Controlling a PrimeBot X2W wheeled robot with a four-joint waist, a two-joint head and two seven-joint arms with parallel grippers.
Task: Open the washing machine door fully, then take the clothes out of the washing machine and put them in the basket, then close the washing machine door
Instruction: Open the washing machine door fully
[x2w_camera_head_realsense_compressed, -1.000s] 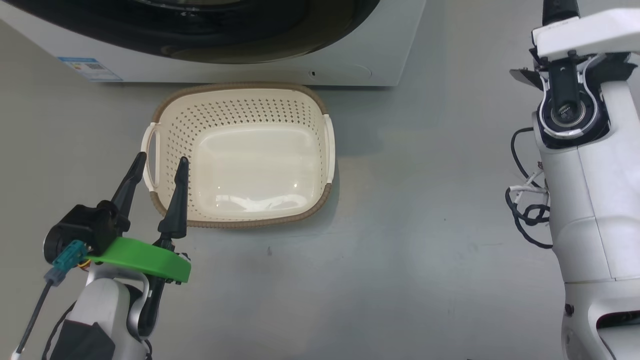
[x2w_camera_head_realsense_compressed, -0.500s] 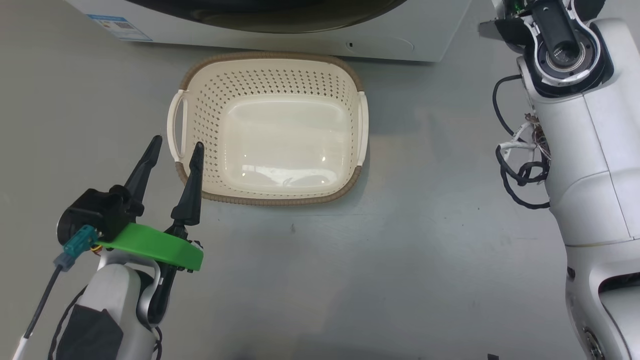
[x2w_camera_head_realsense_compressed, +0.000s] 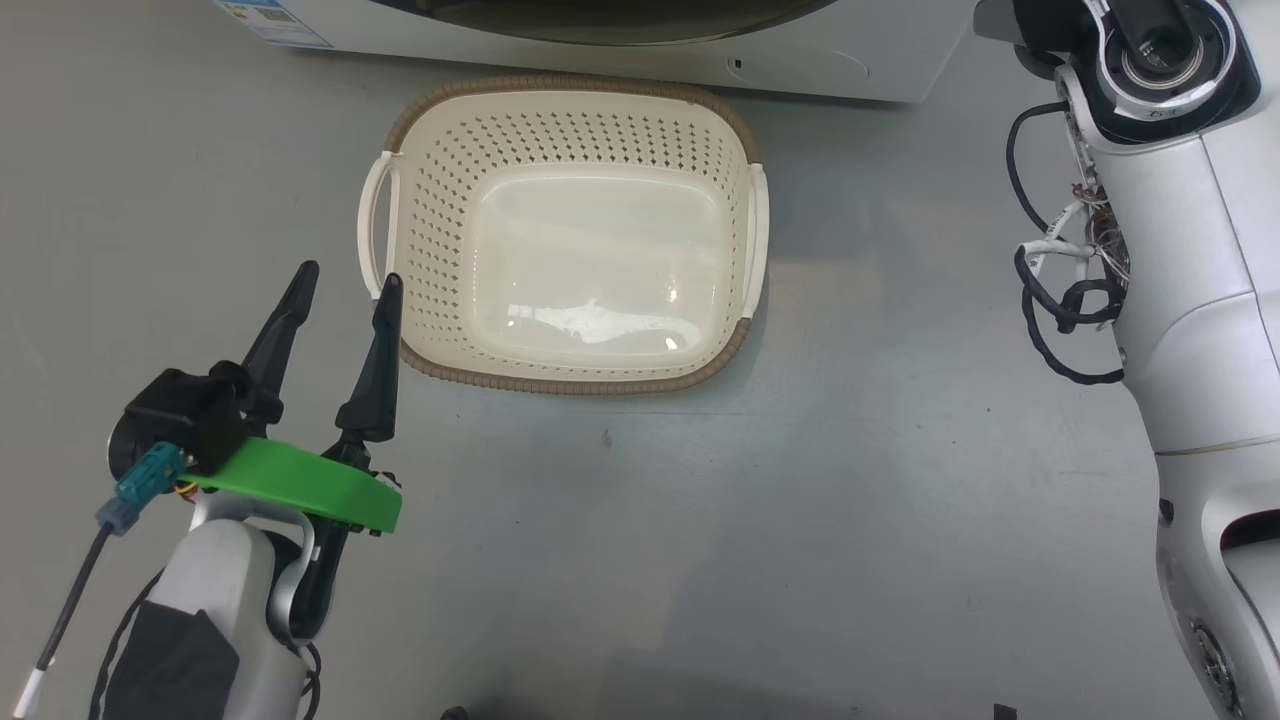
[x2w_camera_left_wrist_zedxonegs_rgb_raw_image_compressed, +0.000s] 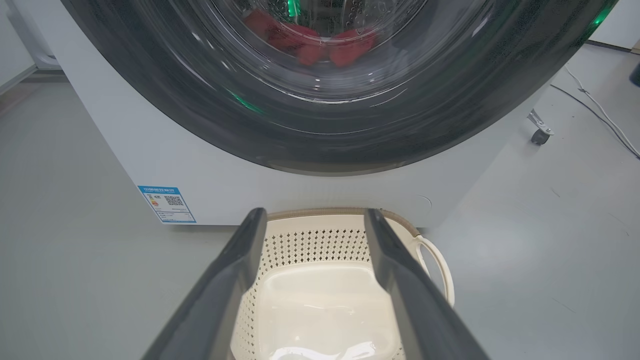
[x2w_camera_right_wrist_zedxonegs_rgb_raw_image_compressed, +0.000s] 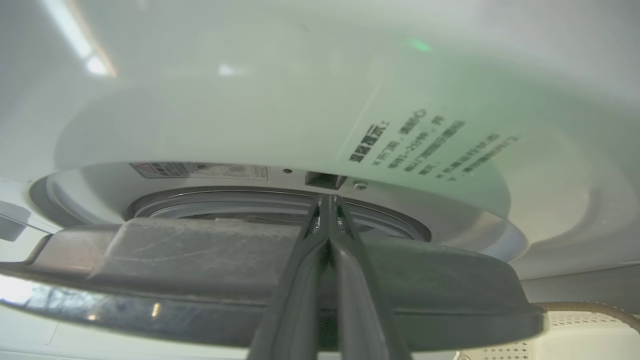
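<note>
My right gripper (x2w_camera_right_wrist_zedxonegs_rgb_raw_image_compressed: 326, 200) is closed, finger against finger, with nothing between them. Its fingers cross the dark edge of the washing machine door (x2w_camera_right_wrist_zedxonegs_rgb_raw_image_compressed: 200, 250) and point at the grey gasket (x2w_camera_right_wrist_zedxonegs_rgb_raw_image_compressed: 225, 202) behind it. My left gripper (x2w_camera_head_realsense_compressed: 348, 276) stands wide open and holds nothing, above the floor (x2w_camera_head_realsense_compressed: 800, 500), just beside the left handle of the basket (x2w_camera_head_realsense_compressed: 570, 384). The basket sits empty before the washing machine (x2w_camera_head_realsense_compressed: 850, 70). The red clothes (x2w_camera_left_wrist_zedxonegs_rgb_raw_image_compressed: 310, 45) lie inside, behind the door glass.

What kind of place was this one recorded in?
Probably a laundry corner of a lab or workshop: a front-loading washing machine, a perforated basket on bare grey floor, loose cable and a caster beside it.
</note>
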